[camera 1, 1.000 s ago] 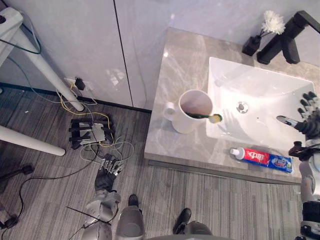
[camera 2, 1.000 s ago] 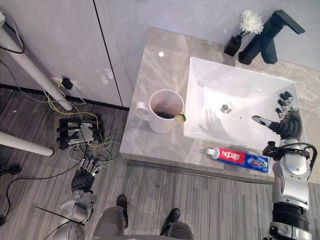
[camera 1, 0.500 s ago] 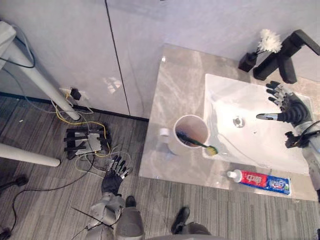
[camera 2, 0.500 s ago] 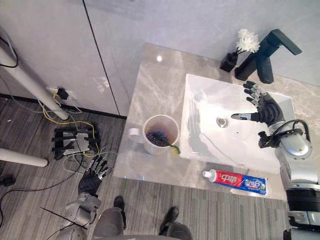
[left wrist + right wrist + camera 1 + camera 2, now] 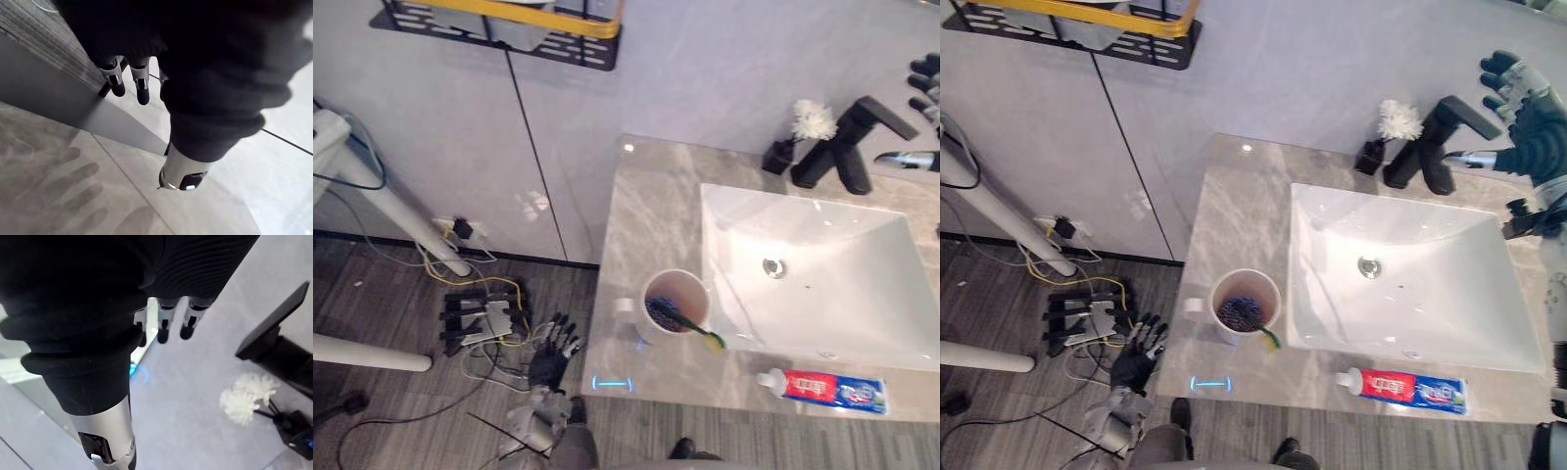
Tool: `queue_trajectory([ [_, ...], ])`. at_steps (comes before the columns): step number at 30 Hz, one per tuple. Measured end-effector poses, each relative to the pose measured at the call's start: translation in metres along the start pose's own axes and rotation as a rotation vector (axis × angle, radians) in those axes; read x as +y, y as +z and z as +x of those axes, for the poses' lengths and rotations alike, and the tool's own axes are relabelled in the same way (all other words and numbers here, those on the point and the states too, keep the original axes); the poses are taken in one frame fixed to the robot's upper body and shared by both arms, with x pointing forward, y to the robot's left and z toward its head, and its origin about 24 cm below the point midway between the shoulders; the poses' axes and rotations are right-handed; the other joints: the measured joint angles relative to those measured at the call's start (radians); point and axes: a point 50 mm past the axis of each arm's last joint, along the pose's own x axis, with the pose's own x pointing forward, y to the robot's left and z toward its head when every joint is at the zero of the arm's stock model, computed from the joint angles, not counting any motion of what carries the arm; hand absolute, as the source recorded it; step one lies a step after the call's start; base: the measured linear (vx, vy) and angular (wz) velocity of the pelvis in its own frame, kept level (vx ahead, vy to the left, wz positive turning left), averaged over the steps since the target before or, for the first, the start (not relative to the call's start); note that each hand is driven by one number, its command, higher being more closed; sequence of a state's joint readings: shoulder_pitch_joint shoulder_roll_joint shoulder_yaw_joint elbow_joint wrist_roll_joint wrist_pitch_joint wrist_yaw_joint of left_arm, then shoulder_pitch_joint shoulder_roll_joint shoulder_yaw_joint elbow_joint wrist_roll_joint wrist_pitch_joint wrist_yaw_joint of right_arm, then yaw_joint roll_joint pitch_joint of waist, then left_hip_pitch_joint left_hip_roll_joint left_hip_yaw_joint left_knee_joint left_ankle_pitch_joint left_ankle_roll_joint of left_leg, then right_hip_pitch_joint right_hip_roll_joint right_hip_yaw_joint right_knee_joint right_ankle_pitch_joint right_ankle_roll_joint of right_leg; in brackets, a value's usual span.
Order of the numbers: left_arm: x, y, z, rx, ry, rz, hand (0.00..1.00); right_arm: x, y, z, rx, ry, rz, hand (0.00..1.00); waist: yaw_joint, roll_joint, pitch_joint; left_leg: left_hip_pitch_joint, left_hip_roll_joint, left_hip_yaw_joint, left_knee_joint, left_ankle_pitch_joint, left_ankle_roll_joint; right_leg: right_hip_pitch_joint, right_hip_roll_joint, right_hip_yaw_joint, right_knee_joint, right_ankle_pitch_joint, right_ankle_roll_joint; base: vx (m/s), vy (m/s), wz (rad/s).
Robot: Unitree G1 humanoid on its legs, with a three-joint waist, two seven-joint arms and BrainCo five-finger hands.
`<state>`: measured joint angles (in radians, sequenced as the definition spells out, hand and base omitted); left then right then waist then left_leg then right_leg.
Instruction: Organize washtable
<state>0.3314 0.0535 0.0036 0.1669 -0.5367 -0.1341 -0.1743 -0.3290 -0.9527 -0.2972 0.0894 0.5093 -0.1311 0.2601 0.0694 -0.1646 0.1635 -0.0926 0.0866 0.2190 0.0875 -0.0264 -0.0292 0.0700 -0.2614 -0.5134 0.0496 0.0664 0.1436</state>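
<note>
The marble counter (image 5: 1234, 196) is largely taken up by a white basin (image 5: 1400, 225) set toward its right side. A black faucet (image 5: 1430, 147) stands at the back edge.

The right hand (image 5: 1533, 127) is held high near the faucet, fingers spread and nothing held. The left hand (image 5: 1136, 357) hangs low off the counter's left front corner, fingers apart and empty.

A white mug (image 5: 1226, 336) stands near the front edge, just left of the basin, with a toothbrush (image 5: 1258, 328) leaning in it; that part is judged done. A toothpaste tube (image 5: 1405, 389) lies flat on the narrow strip between basin and front edge, judged yet to be put away. A small black vase (image 5: 1368, 157) with a white flower stands beside the faucet.

The left strip and back-left corner are bare, giving room. Little margin is noted at the front edge by the tube.
</note>
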Motion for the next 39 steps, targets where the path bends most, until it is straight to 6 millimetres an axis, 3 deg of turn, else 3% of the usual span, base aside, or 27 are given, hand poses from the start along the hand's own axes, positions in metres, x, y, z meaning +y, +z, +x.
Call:
queue_trajectory([
  [4,0.008,0.008,0.002,-0.008,0.0,0.044,0.0,0.002,-0.009,0.008,0.023,-0.003,0.019,0.0,0.001,0.001,0.0,-0.019,0.022,0.031,0.039,-0.004,0.001,-0.063,0.0,0.057,0.072,0.025,-0.019,0.06,0.035,-0.25],
  [6,0.01,0.013,0.005,-0.022,0.003,0.05,0.0,0.01,-0.013,0.013,0.049,0.027,0.029,0.0,0.002,0.02,0.014,-0.103,0.046,0.037,0.205,-0.041,0.013,-0.098,-0.005,0.079,0.147,0.042,-0.041,-0.04,0.021,-0.18],
  [7,0.006,0.014,0.008,-0.031,-0.001,0.038,0.0,0.016,-0.012,0.018,0.048,0.055,0.032,0.0,0.003,0.028,0.022,-0.107,0.017,0.023,0.148,-0.063,0.001,-0.092,-0.024,0.106,0.151,0.055,-0.039,-0.2,0.16,-0.55],
  [8,0.0,0.01,0.007,-0.037,-0.001,0.001,0.0,0.019,-0.003,0.028,0.017,0.079,0.024,0.0,0.03,0.078,0.009,-0.06,0.012,0.055,0.017,0.019,0.065,-0.086,-0.004,0.13,0.141,0.038,0.021,-0.18,0.161,-0.52],
  [9,-0.001,0.011,0.008,-0.041,-0.003,0.0,0.0,0.021,-0.003,0.029,0.013,0.084,0.03,0.0,0.03,0.07,0.012,-0.057,0.004,0.064,0.017,0.021,0.067,-0.092,-0.017,0.13,0.163,0.01,0.032,-0.11,0.119,-0.4],
  [10,0.002,0.013,0.01,-0.054,0.013,-0.005,0.0,0.032,0.0,0.041,0.003,0.137,0.036,0.0,0.029,0.068,0.018,-0.052,-0.017,0.063,0.025,0.022,0.075,-0.109,-0.048,0.129,0.305,-0.093,0.025,0.0,0.0,0.0],
  [12,0.004,0.013,0.008,-0.051,0.02,-0.008,0.0,0.041,0.004,0.051,-0.007,0.184,0.033,0.0,0.049,0.07,0.019,-0.04,-0.019,0.077,0.037,0.022,0.075,-0.085,-0.043,0.107,0.321,-0.142,0.014,-0.02,-0.032,-0.07],
  [13,0.003,0.011,0.007,-0.051,0.024,-0.029,0.0,0.045,0.011,0.059,-0.03,0.208,0.027,0.0,0.07,0.072,0.02,-0.04,-0.021,0.081,0.052,0.022,0.074,-0.038,-0.025,0.067,0.248,-0.166,0.01,-0.05,-0.091,-0.04],
  [16,-0.001,0.007,0.007,-0.046,0.023,-0.054,0.0,0.043,0.027,0.069,-0.085,0.226,0.039,0.0,0.083,0.078,0.025,-0.083,-0.023,0.064,0.093,0.024,0.07,0.032,0.017,0.025,0.098,-0.186,0.022,-0.12,-0.218,0.22],
  [18,-0.011,-0.005,0.004,-0.024,0.02,-0.113,0.0,0.033,0.032,0.074,-0.08,0.221,0.03,0.0,0.077,0.124,0.049,-0.106,-0.005,0.027,0.115,0.043,0.042,0.057,0.052,-0.011,0.065,-0.202,0.02,-0.18,-0.189,0.37],
  [21,-0.014,-0.017,-0.005,0.013,0.036,-0.157,0.0,0.047,0.036,0.065,-0.094,0.28,0.01,0.0,0.051,0.159,0.057,-0.11,0.017,0.007,0.14,0.067,0.016,0.056,0.072,-0.036,0.124,-0.231,-0.017,-0.18,-0.103,0.19],
  [22,-0.011,-0.017,-0.007,0.016,0.05,-0.154,0.0,0.053,0.04,0.056,-0.12,0.31,0.003,0.0,0.046,0.159,0.057,-0.113,0.016,-0.004,0.135,0.088,0.009,0.052,0.072,-0.043,0.142,-0.252,-0.031,-0.19,-0.111,0.47],
  [24,-0.01,-0.007,-0.003,-0.017,0.039,-0.131,0.0,0.062,0.046,0.042,-0.164,0.356,-0.009,0.0,-0.002,0.155,0.057,-0.119,0.006,-0.051,0.057,0.173,-0.029,0.024,0.054,-0.103,0.17,-0.266,-0.059,-0.24,-0.092,0.67],
  [25,-0.011,-0.005,-0.001,-0.022,0.031,-0.127,0.0,0.061,0.045,0.04,-0.161,0.356,-0.013,0.0,-0.003,0.152,0.06,-0.128,0.013,-0.038,0.109,0.139,-0.01,0.016,0.05,-0.11,0.177,-0.266,-0.062,-0.21,-0.026,0.49],
  [26,-0.012,-0.002,0.002,-0.03,0.019,-0.119,0.0,0.057,0.038,0.033,-0.134,0.348,-0.016,0.0,-0.004,0.153,0.06,-0.137,0.021,-0.006,0.257,0.019,0.015,0.018,0.042,-0.119,0.174,-0.256,-0.065,-0.15,0.011,0.23],
  [27,-0.012,-0.003,0.002,-0.027,0.016,-0.115,0.0,0.055,0.034,0.028,-0.116,0.343,-0.029,0.0,-0.01,0.153,0.059,-0.116,0.021,0.004,0.31,-0.033,0.008,0.028,0.037,-0.125,0.169,-0.248,-0.063,-0.13,0.03,0.37],
  [28,-0.014,-0.005,0.002,-0.018,0.009,-0.115,0.0,0.056,0.031,0.023,-0.097,0.353,-0.047,0.0,-0.038,0.163,0.053,-0.076,0.016,0.005,0.274,-0.065,-0.019,0.038,0.035,-0.144,0.159,-0.236,-0.058,-0.11,0.072,0.38],
  [29,-0.016,-0.005,0.002,-0.017,0.002,-0.115,0.0,0.057,0.031,0.021,-0.099,0.363,-0.049,0.0,-0.055,0.171,0.049,-0.064,0.011,0.001,0.231,-0.069,-0.02,0.034,0.037,-0.152,0.162,-0.234,-0.054,-0.13,0.108,0.42],
  [30,-0.018,-0.004,0.005,-0.016,-0.009,-0.105,0.0,0.06,0.03,0.016,-0.098,0.379,-0.047,0.0,-0.065,0.181,0.042,-0.051,-0.003,0.001,0.17,-0.068,0.014,0.023,0.033,-0.152,0.168,-0.232,-0.052,-0.15,0.126,0.24],
  [34,-0.022,0.001,0.011,-0.028,-0.044,-0.074,0.0,0.07,0.022,0.007,-0.066,0.442,-0.074,0.0,-0.056,0.159,0.015,-0.021,-0.045,0.002,0.074,-0.023,0.041,0.012,0.027,-0.123,0.148,-0.209,-0.051,-0.06,0.073,0.1],
  [39,-0.02,0.002,0.01,-0.026,-0.041,-0.062,0.0,0.078,0.009,0.005,-0.01,0.479,-0.138,0.0,-0.053,0.154,-0.007,0.01,-0.064,0.009,0.023,0.019,0.06,0.017,0.026,-0.103,0.119,-0.181,-0.045,0.02,0.03,0.0],
])
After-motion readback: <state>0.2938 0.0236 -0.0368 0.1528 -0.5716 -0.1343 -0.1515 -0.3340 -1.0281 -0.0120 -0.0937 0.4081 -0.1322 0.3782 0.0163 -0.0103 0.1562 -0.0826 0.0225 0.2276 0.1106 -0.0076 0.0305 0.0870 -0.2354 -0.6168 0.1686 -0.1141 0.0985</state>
